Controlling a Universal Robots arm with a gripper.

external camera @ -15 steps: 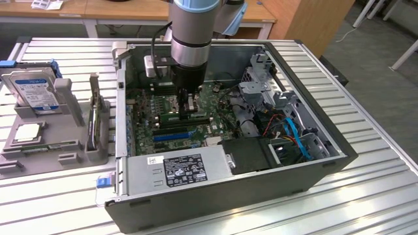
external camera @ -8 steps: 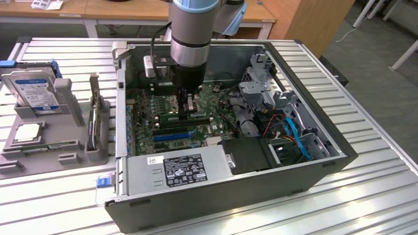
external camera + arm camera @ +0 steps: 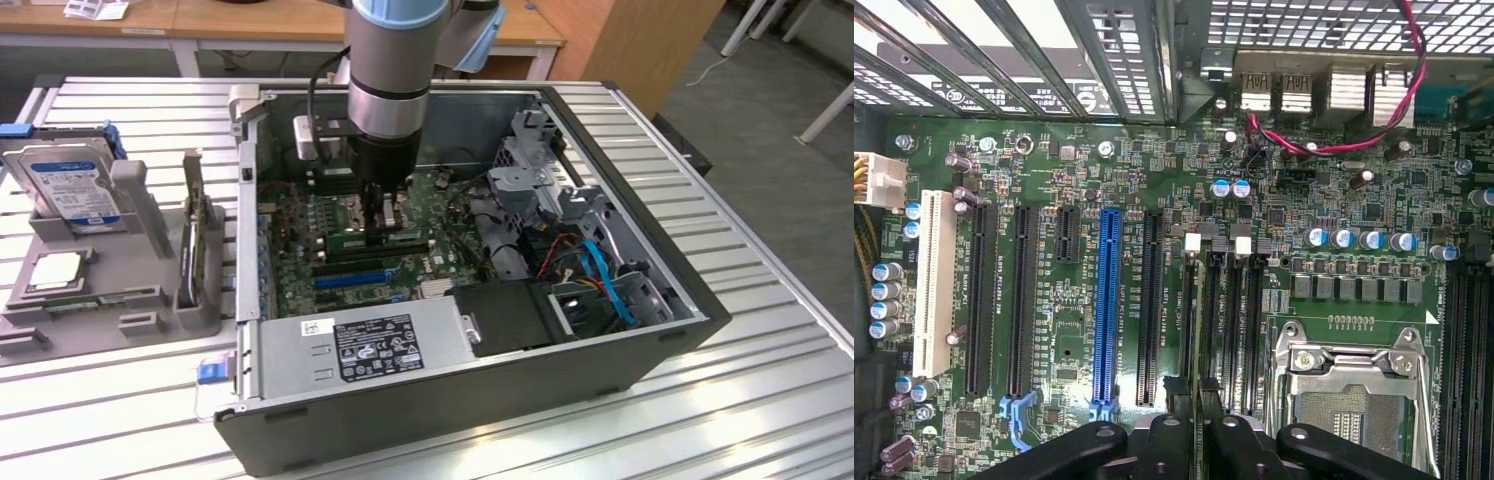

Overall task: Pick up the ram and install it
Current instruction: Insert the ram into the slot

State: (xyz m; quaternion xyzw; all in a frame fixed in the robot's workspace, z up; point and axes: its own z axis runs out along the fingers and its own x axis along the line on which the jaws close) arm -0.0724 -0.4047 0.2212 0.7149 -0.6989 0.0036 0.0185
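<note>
My gripper [image 3: 388, 224] reaches down inside the open computer case [image 3: 467, 420], just above the black memory slots [image 3: 1239, 320] of the green motherboard [image 3: 1054, 160]. Its dark fingers [image 3: 1172, 442] are shut on the ram [image 3: 1193, 345]. In the wrist view the ram is edge-on, a thin green strip running along the memory slot nearest the blue expansion slot [image 3: 1104, 300]. In the exterior view the ram [image 3: 395, 240] is a short green strip right under the fingers, at slot level. Whether it is pressed fully home cannot be told.
The empty silver processor socket [image 3: 1354, 390] lies right beside the memory slots. A power supply [image 3: 360, 345] and a drive cage with blue cables [image 3: 601, 275] crowd the case's near side. On the exterior view's left, a grey holder [image 3: 134, 250] carries a hard drive [image 3: 74, 190] and a processor chip [image 3: 54, 270].
</note>
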